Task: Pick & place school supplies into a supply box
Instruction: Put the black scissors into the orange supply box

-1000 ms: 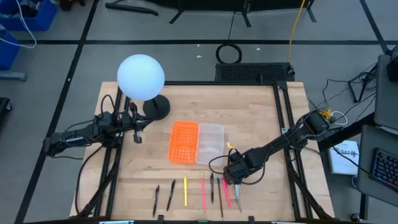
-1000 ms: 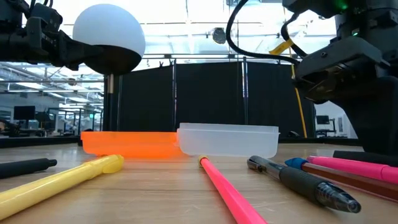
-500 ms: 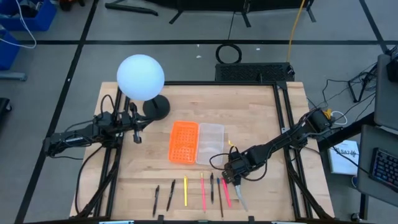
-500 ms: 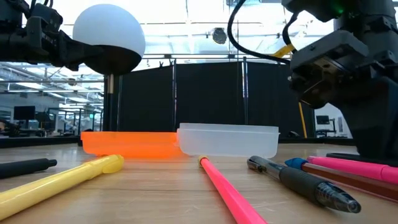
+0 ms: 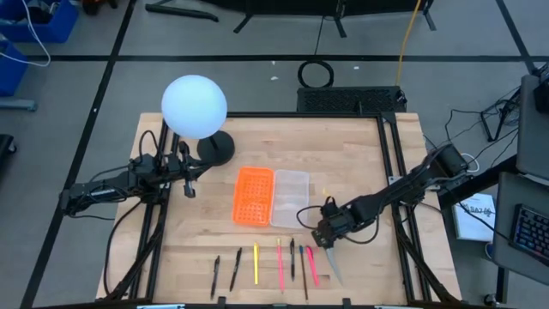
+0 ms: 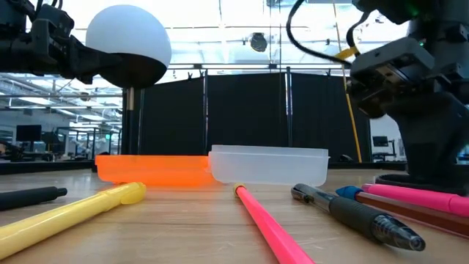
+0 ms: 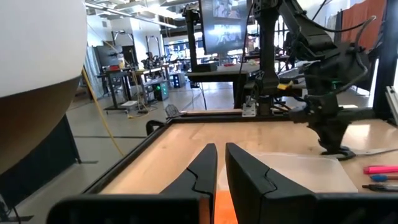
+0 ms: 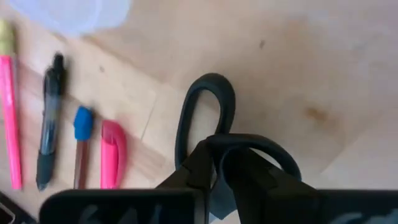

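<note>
Right claw closed on the scissors at the near right of the tabletop.

We find the scissors [image 8: 208, 118] lying on the tabletop [image 5: 352, 163], just right of the pen row [image 5: 279, 264], their handle loop pinched by the right claw [image 5: 326, 238]. The supply box [image 5: 271, 197] sits open at mid-tabletop, well apart. The left claw [image 7: 221, 163] hangs near the globe lamp [image 5: 195, 106], fingers nearly together, holding nothing.

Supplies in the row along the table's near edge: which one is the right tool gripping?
The black-handled scissors at the row's right end; the right tool is shut on a handle loop, while the pens lie untouched.
</note>
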Robot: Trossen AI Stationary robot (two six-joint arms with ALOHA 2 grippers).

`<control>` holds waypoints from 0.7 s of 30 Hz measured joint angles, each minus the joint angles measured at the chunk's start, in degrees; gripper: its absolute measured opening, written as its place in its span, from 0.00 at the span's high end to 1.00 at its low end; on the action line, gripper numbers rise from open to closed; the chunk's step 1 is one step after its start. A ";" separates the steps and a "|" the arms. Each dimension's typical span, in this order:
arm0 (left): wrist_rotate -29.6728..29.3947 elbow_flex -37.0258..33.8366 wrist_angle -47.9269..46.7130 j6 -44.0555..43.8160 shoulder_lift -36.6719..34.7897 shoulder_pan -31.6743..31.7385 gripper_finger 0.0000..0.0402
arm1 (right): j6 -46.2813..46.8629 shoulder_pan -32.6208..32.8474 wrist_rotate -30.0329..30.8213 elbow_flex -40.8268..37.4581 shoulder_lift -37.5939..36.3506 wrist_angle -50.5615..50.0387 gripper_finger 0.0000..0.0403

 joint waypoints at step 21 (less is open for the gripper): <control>0.02 0.00 -0.08 -0.35 0.00 0.01 0.90 | -10.77 -2.13 19.64 0.19 -16.29 17.76 0.94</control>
